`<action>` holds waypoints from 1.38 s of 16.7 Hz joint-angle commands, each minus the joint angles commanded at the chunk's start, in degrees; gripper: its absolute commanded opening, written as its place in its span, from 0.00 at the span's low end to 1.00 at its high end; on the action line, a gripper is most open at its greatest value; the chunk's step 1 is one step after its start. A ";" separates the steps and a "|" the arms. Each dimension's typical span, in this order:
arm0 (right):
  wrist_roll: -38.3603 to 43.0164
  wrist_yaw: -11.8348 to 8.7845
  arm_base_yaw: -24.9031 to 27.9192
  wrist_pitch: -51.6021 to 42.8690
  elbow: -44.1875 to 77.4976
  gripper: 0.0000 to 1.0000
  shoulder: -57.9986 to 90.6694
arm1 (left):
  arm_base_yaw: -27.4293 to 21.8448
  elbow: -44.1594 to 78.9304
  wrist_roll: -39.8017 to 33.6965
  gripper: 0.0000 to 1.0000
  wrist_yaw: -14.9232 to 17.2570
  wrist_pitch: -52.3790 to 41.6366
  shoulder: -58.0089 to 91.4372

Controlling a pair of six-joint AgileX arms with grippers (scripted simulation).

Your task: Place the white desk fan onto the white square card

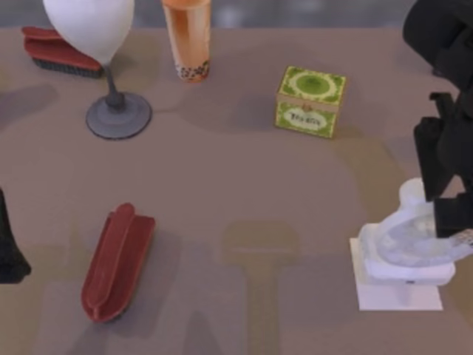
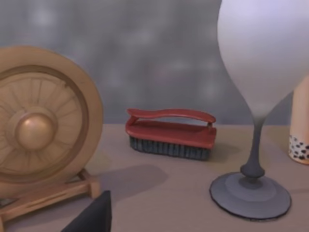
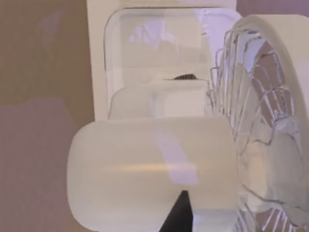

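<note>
White desk fan (image 1: 410, 248) with round grille head and chunky motor housing, standing upright at near right of table, rounded square base resting on thin white square card (image 1: 399, 296), card edges showing around base

Matte black right arm (image 1: 443, 89), blocky angular links, black left arm (image 1: 9, 248) tapering to a dark wedge

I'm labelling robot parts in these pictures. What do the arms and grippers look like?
Both are plain matte black, blocky and angular, with no visible markings or cables. The right arm shows boxy segments; the left gripper shows only a dark tapered tip at the table's left edge.
</note>
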 joint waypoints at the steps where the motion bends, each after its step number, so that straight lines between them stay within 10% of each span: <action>1: 0.13 -0.01 -0.12 0.78 -0.66 0.00 -0.03 | 0.00 0.00 0.00 1.00 0.00 0.00 0.00; 10: -0.09 0.06 0.35 7.70 -7.21 0.00 0.43 | 0.00 0.00 0.00 1.00 0.00 0.00 0.00; 23: -0.09 0.06 0.35 7.70 -7.21 0.98 0.43 | 0.00 0.00 0.00 1.00 0.00 0.00 0.00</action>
